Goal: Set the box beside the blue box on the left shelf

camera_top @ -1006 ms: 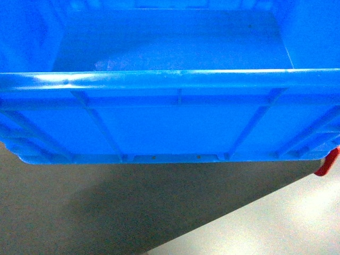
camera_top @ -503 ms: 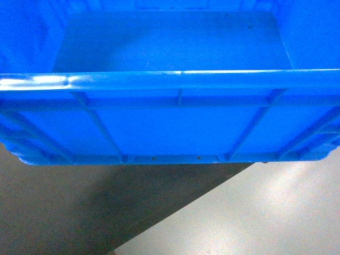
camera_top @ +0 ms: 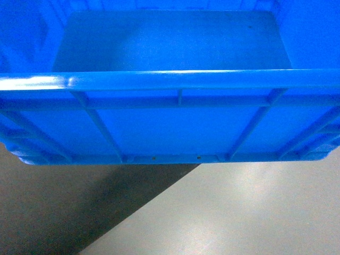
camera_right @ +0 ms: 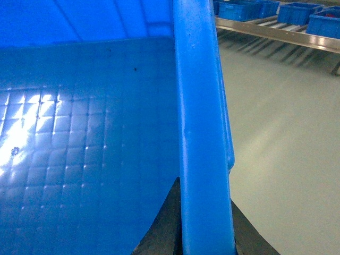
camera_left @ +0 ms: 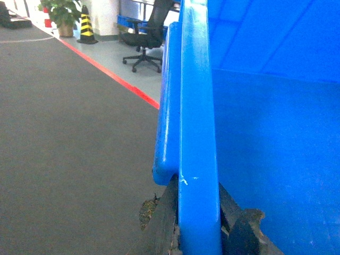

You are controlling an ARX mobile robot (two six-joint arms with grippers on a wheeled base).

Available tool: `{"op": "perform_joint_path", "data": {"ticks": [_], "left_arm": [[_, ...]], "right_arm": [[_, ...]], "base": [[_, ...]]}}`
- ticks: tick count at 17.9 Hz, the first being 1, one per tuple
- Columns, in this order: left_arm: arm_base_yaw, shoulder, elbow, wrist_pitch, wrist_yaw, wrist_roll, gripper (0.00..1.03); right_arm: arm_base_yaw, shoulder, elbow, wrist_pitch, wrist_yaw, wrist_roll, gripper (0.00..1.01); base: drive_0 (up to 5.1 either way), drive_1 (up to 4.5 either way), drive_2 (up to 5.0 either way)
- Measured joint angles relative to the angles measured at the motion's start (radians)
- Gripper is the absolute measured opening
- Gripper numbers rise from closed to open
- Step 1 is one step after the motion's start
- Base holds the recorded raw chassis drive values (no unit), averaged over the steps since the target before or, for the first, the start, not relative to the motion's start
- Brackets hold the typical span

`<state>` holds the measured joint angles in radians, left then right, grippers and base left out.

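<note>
Grippers, left [camera_left: 197, 234] and right [camera_right: 204, 226], are each pinching a rolled rim of the large bright-blue ribbed plastic crate [camera_top: 170, 127], carrying it above grey floor; it's looking empty, stiff, light, slick-walled.

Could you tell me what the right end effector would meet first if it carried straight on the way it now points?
The right end effector is clamped on the box rim and points along it. Ahead, beyond the box, stands a rack holding blue crates; that looks first, though depth is unclear.

Left fingers [camera_left: 234, 223] clamped; right fingers [camera_right: 159, 234] clamped
</note>
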<state>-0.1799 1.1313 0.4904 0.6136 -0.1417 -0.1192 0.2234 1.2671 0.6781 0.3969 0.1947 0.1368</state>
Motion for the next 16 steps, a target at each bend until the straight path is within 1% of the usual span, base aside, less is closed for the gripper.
{"op": "perform_joint_path", "data": {"ticks": [16], "left_arm": [[0.000,0.000,0.000,0.000,0.002,0.000,0.08]], "right_arm": [[0.000,0.000,0.000,0.000,0.001,0.000,0.08]], "base": [[-1.6,-1.61,-1.6]]}}
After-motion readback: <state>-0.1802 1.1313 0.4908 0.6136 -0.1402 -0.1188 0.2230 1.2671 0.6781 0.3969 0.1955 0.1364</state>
